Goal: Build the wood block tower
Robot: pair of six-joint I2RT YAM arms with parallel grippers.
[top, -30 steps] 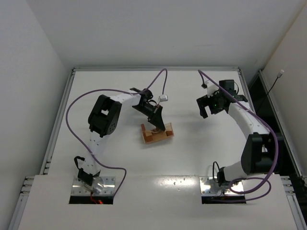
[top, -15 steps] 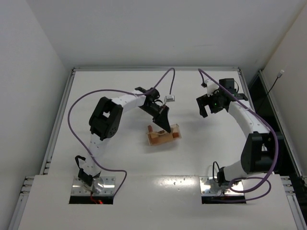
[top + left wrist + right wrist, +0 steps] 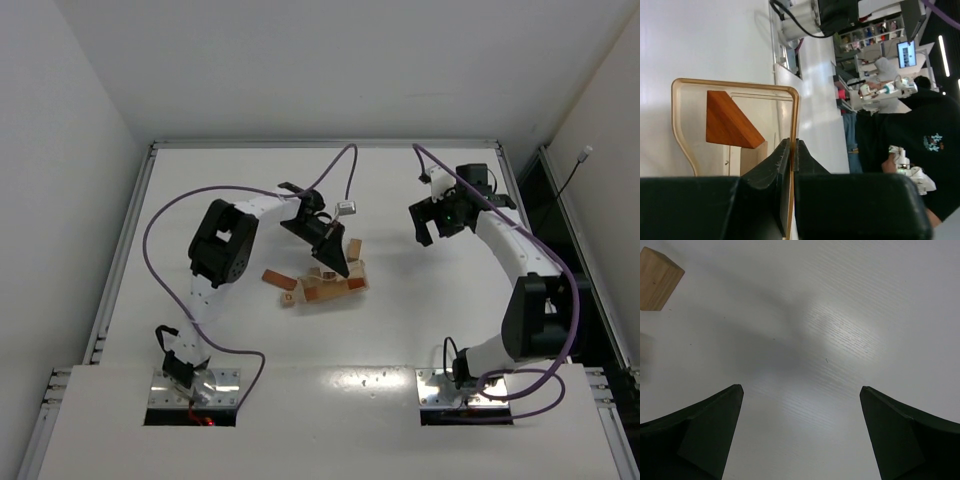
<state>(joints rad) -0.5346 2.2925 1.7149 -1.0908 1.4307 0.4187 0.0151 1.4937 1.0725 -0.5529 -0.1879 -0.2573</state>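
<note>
My left claw point(image 3: 791, 147) is pinched tight on the thin wall of the clear plastic box point(image 3: 735, 83), mid-counter point(image 3: 420, 330), with a reddish wedge point(image 3: 730, 122) inside. Loose wood blocks point(image 3: 275, 277) lie unstacked on the white surface just beside it. My right claw point(image 3: 800, 389) hangs spread wide near one pale block point(image 3: 655, 277). White walls point(image 3: 300, 70) enclose the counter.

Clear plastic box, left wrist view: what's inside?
A reddish-brown wedge and part of what looks like a pale block next to it show inside the clear plastic box. The left fingers, shut on its wall, cover the rest.
</note>
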